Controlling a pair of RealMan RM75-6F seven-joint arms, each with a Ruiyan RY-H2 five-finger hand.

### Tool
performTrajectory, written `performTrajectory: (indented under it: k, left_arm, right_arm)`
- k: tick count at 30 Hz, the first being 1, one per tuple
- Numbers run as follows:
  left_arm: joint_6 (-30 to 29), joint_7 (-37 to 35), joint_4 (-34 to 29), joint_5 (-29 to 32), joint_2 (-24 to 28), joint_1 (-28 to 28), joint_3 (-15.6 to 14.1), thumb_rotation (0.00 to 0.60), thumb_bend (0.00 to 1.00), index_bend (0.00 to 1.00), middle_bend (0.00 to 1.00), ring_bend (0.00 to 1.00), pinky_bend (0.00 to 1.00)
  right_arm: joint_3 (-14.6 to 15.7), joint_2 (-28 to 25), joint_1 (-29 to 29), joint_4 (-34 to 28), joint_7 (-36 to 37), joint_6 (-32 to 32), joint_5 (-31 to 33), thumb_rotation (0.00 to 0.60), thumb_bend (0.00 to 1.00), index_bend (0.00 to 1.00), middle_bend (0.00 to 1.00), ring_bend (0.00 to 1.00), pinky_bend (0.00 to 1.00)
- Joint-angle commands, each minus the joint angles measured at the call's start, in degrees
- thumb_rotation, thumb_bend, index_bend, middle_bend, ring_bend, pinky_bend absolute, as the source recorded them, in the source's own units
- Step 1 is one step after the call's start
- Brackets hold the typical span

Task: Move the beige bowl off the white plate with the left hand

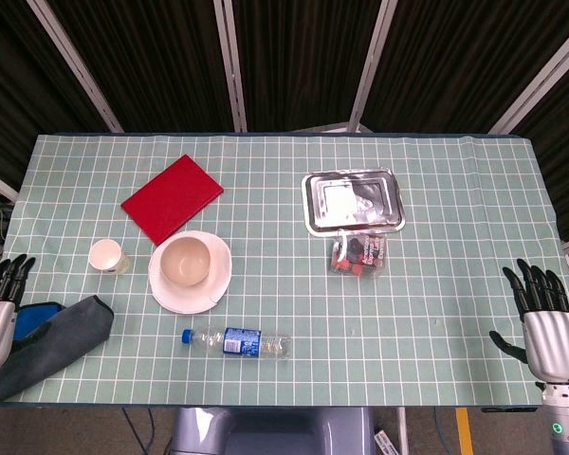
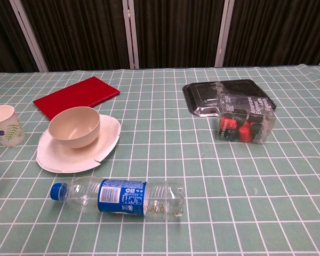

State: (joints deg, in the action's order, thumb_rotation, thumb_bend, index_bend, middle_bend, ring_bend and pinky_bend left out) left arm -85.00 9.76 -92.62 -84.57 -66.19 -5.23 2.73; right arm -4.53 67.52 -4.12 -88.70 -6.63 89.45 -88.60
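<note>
Evidently nothing has begun: the beige bowl (image 1: 185,260) sits upright on the white plate (image 1: 218,282), toward the left of the table (image 1: 436,322), between a paper cup (image 1: 106,255) and a red book (image 1: 172,197) behind it. The left hand (image 1: 0,294) hangs at the table's left edge beside a grey cloth (image 1: 62,336), fingers extended and apart, holding nothing; the right hand (image 1: 548,327) waits at the far right edge, likewise spread and empty. Judging by this, the reach is the step in hand. The next move calls for carrying the left hand over the cloth and past the cup, closing on the bowl's rim, and lifting it clear without dragging the plate or nudging the plastic bottle (image 1: 237,342) lying in front.
</note>
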Motion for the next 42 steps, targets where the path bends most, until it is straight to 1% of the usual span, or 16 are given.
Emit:
performTrajectory:
  k: [1,7,10,13,16,18,21,26,29,36,42]
  left_arm:
    - [0.76,0.18,-0.59,0.52,0.57,-0.23,-0.41,0.600,0.21,0.00,0.00,0.00,0.00]
    - [1.21,0.09,-0.56,0.42,0.31,-0.50,-0.48,0.600,0.21,0.00,0.00,0.00,0.00]
    - [1.30,0.48,-0.32,0.09,-0.39,-1.09,-0.04,0.600,0.21,0.03,0.00,0.00,0.00]
    - [2.38,0.71,-0.30,0.34,-0.79,-2.11,0.57,0.600,0.21,0.13,0.00,0.00,0.00]
    - [4.73,1.59,-1.05,0.71,-1.31,-4.55,2.00,0.600,0.21,0.21,0.00,0.00,0.00]
    - [6.68,2.80,-1.38,0.56,-1.87,-6.51,2.75,0.600,0.21,0.28,0.00,0.00,0.00]
    - [9.70,5.06,-1.36,0.76,-3.50,-9.44,3.73,0.600,0.21,0.33,0.00,0.00,0.00]
    - [15.99,8.79,0.96,3.74,-8.55,-14.46,5.31,0.600,0.21,0.39,0.00,0.00,0.00]
    - [18.87,10.78,3.52,5.21,-12.21,-17.14,5.90,0.600,0.23,0.42,0.00,0.00,0.00]
    - [23.37,13.49,9.87,7.78,-19.50,-21.46,6.16,0.600,0.24,0.48,0.00,0.00,0.00]
    - [25.94,14.64,14.00,9.27,-23.79,-24.33,6.68,0.600,0.25,0.52,0.00,0.00,0.00]
  right_arm:
    - [0.15,-0.17,-0.04,-0.24,-0.16,-0.28,0.10,0.600,0.02,0.07,0.00,0.00,0.00]
    - [0.49,-0.67,-0.14,-0.58,-0.23,-1.13,0.18,0.600,0.01,0.07,0.00,0.00,0.00]
    - [0.44,-0.82,-0.13,-0.93,0.17,-0.86,-0.12,0.600,0.02,0.07,0.00,0.00,0.00]
    - [0.45,-0.88,-0.09,-1.03,0.19,-0.69,-0.26,0.600,0.02,0.07,0.00,0.00,0.00]
    - [0.26,-0.90,-0.08,-1.07,0.30,-0.59,-0.11,0.600,0.02,0.07,0.00,0.00,0.00]
    - [0.09,-0.84,-0.13,-0.95,0.66,-0.63,0.09,0.600,0.02,0.07,0.00,0.00,0.00]
    - [0.02,-0.80,-0.28,-0.76,1.11,-0.95,0.26,0.600,0.02,0.07,0.00,0.00,0.00]
    - [0.27,-0.62,-0.28,-0.18,1.34,-1.09,0.01,0.600,0.02,0.07,0.00,0.00,0.00]
    - [0.24,-0.79,-0.21,-0.15,2.07,-0.86,-0.14,0.600,0.02,0.08,0.00,0.00,0.00]
    - [0.02,-1.06,-0.16,-0.01,3.60,-0.57,-0.12,0.600,0.03,0.08,0.00,0.00,0.00]
    - [-0.02,-1.09,-0.29,0.17,4.42,-0.95,0.08,0.600,0.03,0.08,0.00,0.00,0.00]
